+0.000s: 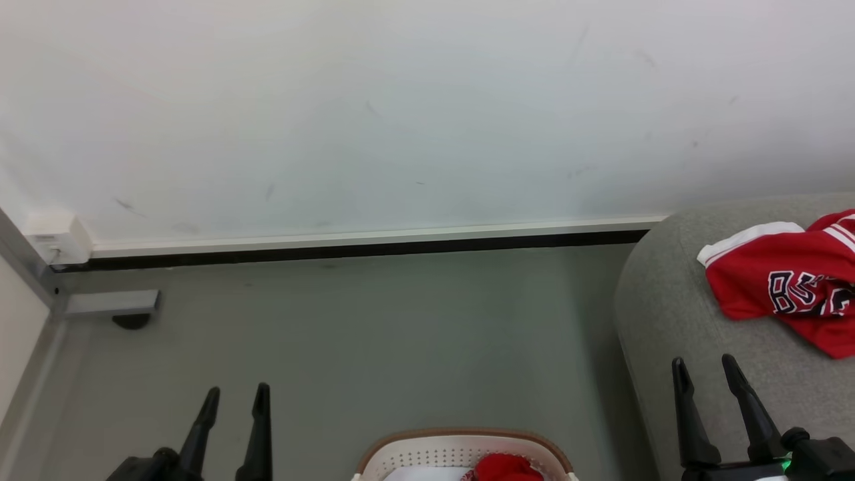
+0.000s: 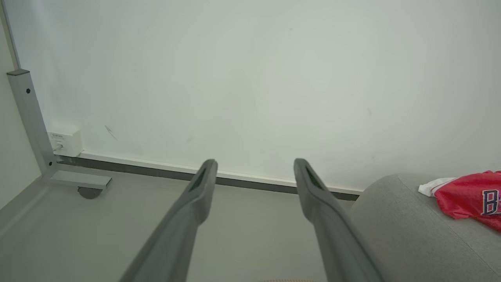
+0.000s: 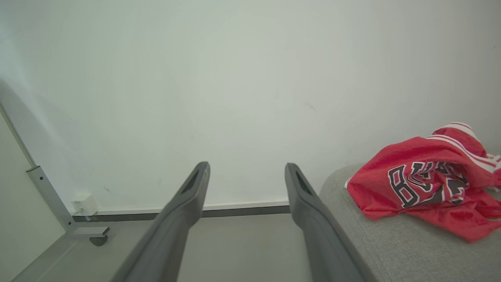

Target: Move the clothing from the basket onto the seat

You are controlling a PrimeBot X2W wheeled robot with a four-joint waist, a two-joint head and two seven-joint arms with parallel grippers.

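Basket (image 1: 434, 457): stands on the floor (image 1: 374, 347) at the bottom edge of the head view, between the two pincers. One bunched red garment (image 1: 509, 467) lies inside it, toward its right side.

Left pincer (image 1: 238, 389): fingers spread, holding nothing, above the floor.

Right pincer (image 1: 703, 359): fingers spread, holding nothing, shown against the near part of the seat (image 1: 668, 300).

Farther back on the seat lies a crumpled red jersey (image 1: 781, 280), lettering upward, apart from both pincers.

Beyond are the baseboard (image 1: 374, 235) and the white wall (image 1: 401, 100).
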